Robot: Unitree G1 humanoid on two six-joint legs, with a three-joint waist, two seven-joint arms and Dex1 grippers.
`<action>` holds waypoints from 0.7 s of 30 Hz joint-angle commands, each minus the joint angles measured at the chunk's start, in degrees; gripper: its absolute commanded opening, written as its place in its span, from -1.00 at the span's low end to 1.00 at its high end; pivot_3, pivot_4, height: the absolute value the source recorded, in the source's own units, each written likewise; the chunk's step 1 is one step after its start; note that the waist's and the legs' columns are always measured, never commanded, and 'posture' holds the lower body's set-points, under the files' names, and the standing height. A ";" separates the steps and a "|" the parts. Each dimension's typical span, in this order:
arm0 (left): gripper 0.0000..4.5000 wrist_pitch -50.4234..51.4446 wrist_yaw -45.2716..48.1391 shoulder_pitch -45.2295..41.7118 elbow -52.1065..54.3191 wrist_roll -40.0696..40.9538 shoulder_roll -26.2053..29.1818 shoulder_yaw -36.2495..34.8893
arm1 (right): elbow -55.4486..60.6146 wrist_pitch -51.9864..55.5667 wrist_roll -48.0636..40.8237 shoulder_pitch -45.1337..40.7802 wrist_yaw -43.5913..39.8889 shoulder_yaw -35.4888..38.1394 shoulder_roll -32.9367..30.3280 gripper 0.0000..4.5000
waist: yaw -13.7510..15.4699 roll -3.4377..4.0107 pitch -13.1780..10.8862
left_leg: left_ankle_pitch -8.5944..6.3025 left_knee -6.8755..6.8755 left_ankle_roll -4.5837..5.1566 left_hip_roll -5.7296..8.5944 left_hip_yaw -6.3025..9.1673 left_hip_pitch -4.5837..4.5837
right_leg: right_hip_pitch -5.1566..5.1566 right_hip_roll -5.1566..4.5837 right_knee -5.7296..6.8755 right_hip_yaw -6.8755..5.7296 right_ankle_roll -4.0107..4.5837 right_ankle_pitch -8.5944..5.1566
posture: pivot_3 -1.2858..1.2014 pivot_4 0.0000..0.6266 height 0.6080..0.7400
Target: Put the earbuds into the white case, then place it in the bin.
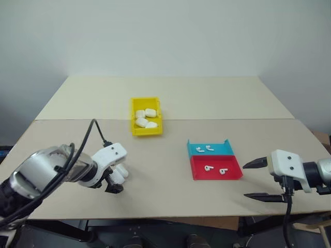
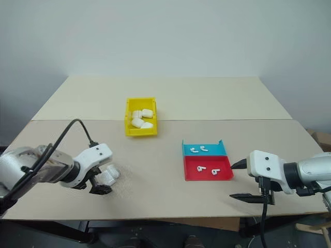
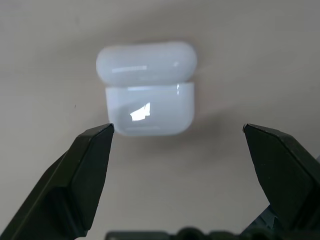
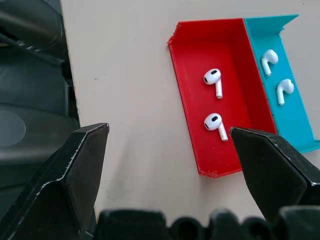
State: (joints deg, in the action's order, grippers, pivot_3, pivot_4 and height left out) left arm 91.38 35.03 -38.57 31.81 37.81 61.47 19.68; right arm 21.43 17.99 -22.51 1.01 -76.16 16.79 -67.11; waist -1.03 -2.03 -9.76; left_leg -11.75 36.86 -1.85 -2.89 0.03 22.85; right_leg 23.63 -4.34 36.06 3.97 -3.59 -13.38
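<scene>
A glossy white case (image 3: 146, 90) lies on the table at the front left, also seen as the case (image 1: 122, 171). My left gripper (image 1: 115, 184) hangs just above it, pointing steeply down, open, one finger on each side and nothing held. Whether the lid is open I cannot tell. Two earbuds (image 4: 214, 80) lie in the red half of a tray, and two more earbuds (image 4: 278, 75) in the blue half. My right gripper (image 1: 254, 180) stands open and empty to the right of the tray. The yellow bin (image 1: 133, 111) sits farther back.
Several white cases (image 1: 146, 119) lie inside the bin. The red and blue tray (image 1: 230, 175) sits right of centre. The tan table (image 1: 170, 196) has a seam running across it under the bin, and its front edge is close under both grippers.
</scene>
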 commanded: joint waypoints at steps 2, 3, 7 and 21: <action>1.00 1.09 0.28 -2.71 -1.00 -0.76 -1.27 3.26 | -0.71 -0.19 -1.12 -1.07 -1.70 2.48 -1.88 0.99 | 0.01 0.00 0.00 | 0.00 0.00 0.00 0.01 0.02 -0.01 | -0.01 0.00 0.01 0.00 0.00 0.00 | 0.03 -0.52 1.00; 1.00 1.01 0.02 -3.22 -1.28 -1.38 -1.40 4.61 | -0.88 -0.33 -1.10 -1.13 -1.90 2.38 -1.96 0.99 | 0.02 0.00 0.00 | 0.00 0.01 0.00 0.01 0.01 -0.01 | -0.01 0.00 0.01 0.01 0.00 0.00 | 0.03 -0.52 1.00; 1.00 0.42 -0.01 -4.70 -2.74 -2.80 -1.77 6.50 | -0.60 -0.22 -1.31 -0.95 -2.15 2.31 -1.96 0.99 | 0.09 0.01 0.00 | 0.00 0.03 0.00 0.02 0.02 -0.03 | -0.04 -0.01 0.02 0.00 -0.01 0.01 | 0.03 -0.52 1.00; 1.00 -4.38 4.30 -5.60 -9.01 -5.40 -1.77 9.54 | 1.14 0.38 -0.97 2.06 0.34 3.25 -0.89 0.99 | 0.18 0.01 0.00 | 0.00 0.06 0.00 0.03 0.03 0.02 | -0.02 -0.01 0.02 0.00 -0.04 0.03 | 0.03 -0.52 1.00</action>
State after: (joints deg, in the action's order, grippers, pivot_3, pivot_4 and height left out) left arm 88.48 38.11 -43.09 22.91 33.03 59.41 29.13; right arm 21.34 18.14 -23.28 3.16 -76.16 17.30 -67.91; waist -0.85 -2.02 -9.76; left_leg -11.74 36.93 -1.85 -2.85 0.06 22.85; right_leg 23.60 -4.35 36.09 3.97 -3.63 -13.34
